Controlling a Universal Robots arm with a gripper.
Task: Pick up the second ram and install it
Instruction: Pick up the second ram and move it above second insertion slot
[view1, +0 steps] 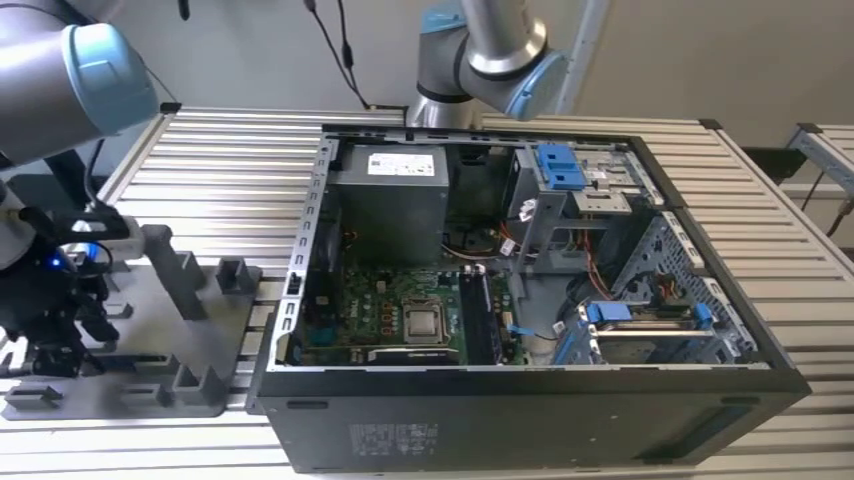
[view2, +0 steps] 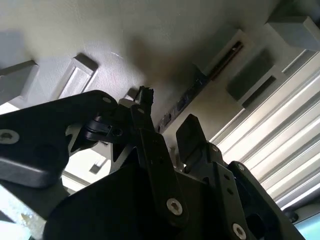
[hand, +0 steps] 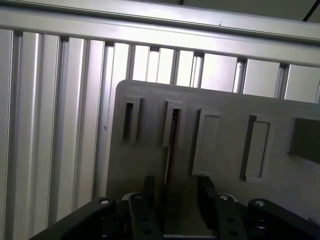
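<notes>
In the first wrist view the black two-finger gripper (hand: 176, 192) hangs open, jaws straddling the second ram (hand: 169, 160), a thin dark memory stick held edge-up, seemingly for easy pinching, in the grey plastic fixture plate (hand: 227, 107) at the exterior view's left; slatted aluminium table (hand: 60, 100) beyond.

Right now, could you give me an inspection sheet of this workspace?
Surface: slatted metal table, carrying a grey fixture plate and an open computer case.
Job's things: second ram standing on edge in a plate slot.
Clutter: nothing seen.
Grippers: gripper open, straddling the second ram.
Cables: black leads hanging behind; coloured wires inside the case.
Surroundings: another robot arm beyond the case.
</notes>
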